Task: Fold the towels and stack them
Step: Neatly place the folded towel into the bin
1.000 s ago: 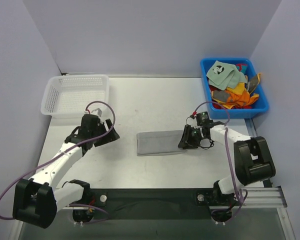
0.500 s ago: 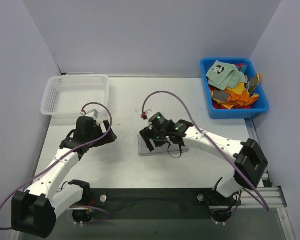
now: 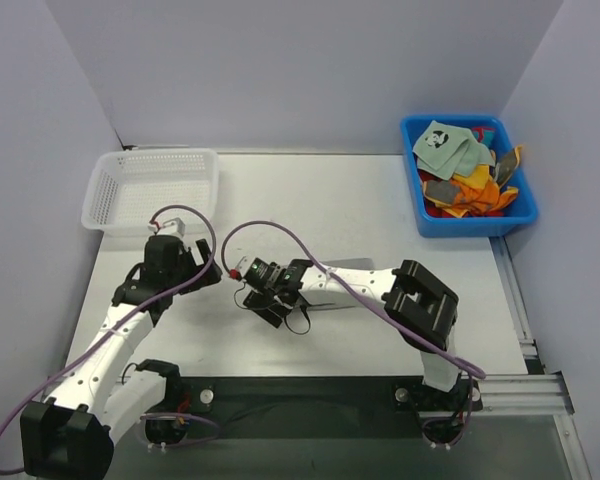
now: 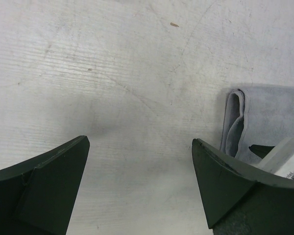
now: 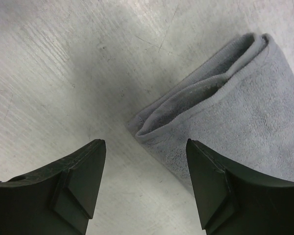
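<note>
A grey towel (image 3: 352,264) lies folded into a long strip mid-table, mostly covered by my right arm in the top view. Its folded left end (image 5: 235,98) shows in the right wrist view. My right gripper (image 5: 144,142) hovers open just off that end, with a corner of the towel showing between its fingers. My left gripper (image 4: 140,141) is wide open over bare table, a little left of the towel (image 4: 264,117). From above, the left gripper (image 3: 208,272) and right gripper (image 3: 263,303) are close together. More towels (image 3: 470,175), pale green panda print, orange and red, lie heaped in the blue bin.
The blue bin (image 3: 420,215) stands at the back right corner. A white mesh basket (image 3: 150,190) sits at the back left. The right arm stretches leftward across the table's middle, with its purple cable arching above it.
My right arm has swung left along the towel, from its right end to its left end, and its jaws have opened. The left gripper has drawn back slightly to the left and opened wider.
</note>
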Controlling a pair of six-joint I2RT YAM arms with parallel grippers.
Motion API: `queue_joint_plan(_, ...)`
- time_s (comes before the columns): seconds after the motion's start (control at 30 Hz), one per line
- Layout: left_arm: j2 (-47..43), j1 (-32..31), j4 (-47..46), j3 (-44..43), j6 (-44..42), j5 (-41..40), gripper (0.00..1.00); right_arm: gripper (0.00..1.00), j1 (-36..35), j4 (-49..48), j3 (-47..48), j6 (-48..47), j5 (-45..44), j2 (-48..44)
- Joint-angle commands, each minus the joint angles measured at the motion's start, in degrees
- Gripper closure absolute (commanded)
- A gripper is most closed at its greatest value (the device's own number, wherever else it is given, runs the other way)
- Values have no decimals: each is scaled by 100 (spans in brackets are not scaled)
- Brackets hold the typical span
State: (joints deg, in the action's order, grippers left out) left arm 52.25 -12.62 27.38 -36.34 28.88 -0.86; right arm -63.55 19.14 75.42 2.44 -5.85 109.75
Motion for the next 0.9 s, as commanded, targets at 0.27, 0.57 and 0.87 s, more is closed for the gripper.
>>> queue_joint_plan(0.27,-136,146,31,-31,12,-256,3,49,-44,134,167,-428,-4,679)
queue_joint_plan(0.57,-31,146,-66,-22,275,24,3,100,246,-146,-158,-341,346,389)
queue_joint_plan(0.87,461,94,-977,284,1495,1096,3,100,808,-2067,-1694,142,1383,-1043)
